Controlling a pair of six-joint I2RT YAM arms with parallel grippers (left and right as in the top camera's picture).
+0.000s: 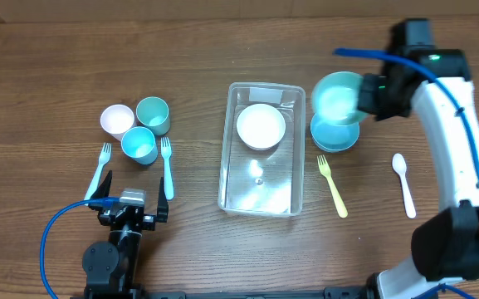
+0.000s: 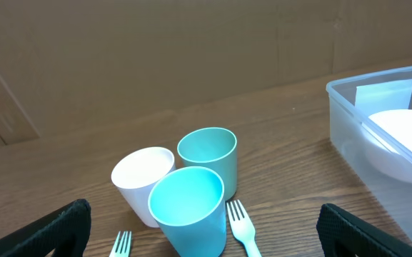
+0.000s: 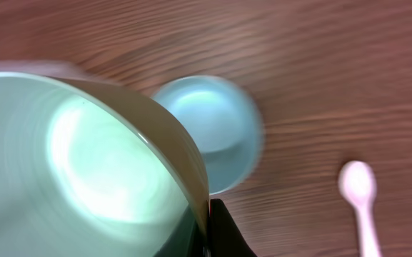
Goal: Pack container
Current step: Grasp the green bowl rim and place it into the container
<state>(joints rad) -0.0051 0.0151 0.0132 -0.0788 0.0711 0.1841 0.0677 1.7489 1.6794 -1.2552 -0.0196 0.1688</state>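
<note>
Teal cups (image 1: 139, 144) stand near the released left end effector (image 1: 134, 203). In the middle, the clear container (image 1: 260, 189) holds one white bowl (image 1: 261, 126). The right end effector (image 1: 364, 94) grasps a teal bowl (image 1: 336, 98) aloft; next, I judge, it must carry it leftward into the container.

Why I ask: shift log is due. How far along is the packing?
Done: a white bowl sits in the clear container. In hand: the right gripper holds a mint-green bowl aloft. Still out: a teal bowl, three cups, three forks and a white spoon.
</note>
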